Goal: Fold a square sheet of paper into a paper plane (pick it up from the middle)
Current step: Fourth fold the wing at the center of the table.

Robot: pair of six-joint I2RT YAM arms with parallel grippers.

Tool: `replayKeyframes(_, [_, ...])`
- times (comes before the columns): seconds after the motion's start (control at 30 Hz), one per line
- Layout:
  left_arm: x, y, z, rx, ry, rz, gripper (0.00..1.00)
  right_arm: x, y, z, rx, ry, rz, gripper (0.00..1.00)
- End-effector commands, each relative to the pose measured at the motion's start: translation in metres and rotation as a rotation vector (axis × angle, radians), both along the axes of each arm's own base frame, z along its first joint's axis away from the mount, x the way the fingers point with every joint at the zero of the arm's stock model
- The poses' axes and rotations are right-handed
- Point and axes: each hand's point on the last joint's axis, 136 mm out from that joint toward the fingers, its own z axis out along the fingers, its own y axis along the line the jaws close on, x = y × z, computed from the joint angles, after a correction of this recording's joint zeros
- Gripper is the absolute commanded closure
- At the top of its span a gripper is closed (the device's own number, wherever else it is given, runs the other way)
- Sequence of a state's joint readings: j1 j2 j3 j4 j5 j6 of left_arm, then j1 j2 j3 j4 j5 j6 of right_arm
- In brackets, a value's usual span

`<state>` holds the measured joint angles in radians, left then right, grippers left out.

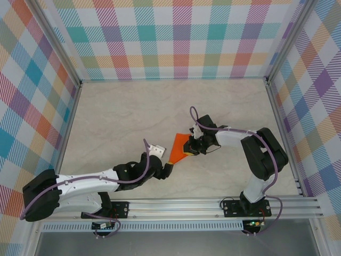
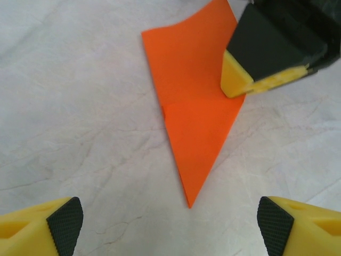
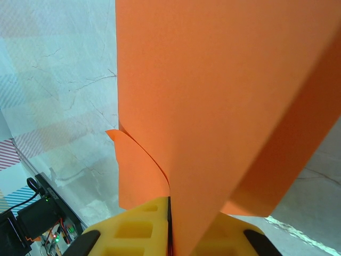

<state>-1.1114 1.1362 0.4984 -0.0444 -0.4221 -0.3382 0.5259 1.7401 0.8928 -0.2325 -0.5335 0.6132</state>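
The square sheet of paper [image 1: 178, 148] is bright orange and folded into a narrow pointed shape with layered flaps. It lies mid-table with its point [image 2: 189, 205] toward my left gripper [image 2: 169, 226]. That gripper is open, its pads wide apart on either side of the point and touching nothing. In the top view the left gripper [image 1: 168, 170] sits just near of the paper's tip. My right gripper [image 3: 169, 226] is shut on the wide end of the paper [image 3: 224, 106], which rises from its jaws. Its yellow finger [image 2: 250, 74] rests on the sheet's right edge.
The marbled tabletop [image 1: 122, 112] is boxed in by checked walls [image 1: 181, 37] at the back and both sides. An aluminium rail [image 1: 213, 205] carrying the arm bases runs along the near edge.
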Motion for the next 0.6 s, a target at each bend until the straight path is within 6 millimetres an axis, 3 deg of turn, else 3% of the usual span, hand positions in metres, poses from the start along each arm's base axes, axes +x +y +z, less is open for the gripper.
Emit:
replayKeyframes(0.0, [-0.005,-0.015,-0.009,0.022,0.043,-0.091,0.16,0.003,0.004,0.004,-0.002,-0.016,0.024,0.91])
replayKeyframes(0.3, [0.008,-0.047,-0.031,0.146,0.082,-0.142,0.23,0.003,0.004,0.007,0.004,-0.022,0.021,0.90])
replayKeyframes(0.57, [0.018,-0.051,-0.047,0.259,0.096,-0.140,0.26,0.006,0.008,0.020,0.027,-0.034,0.027,0.90])
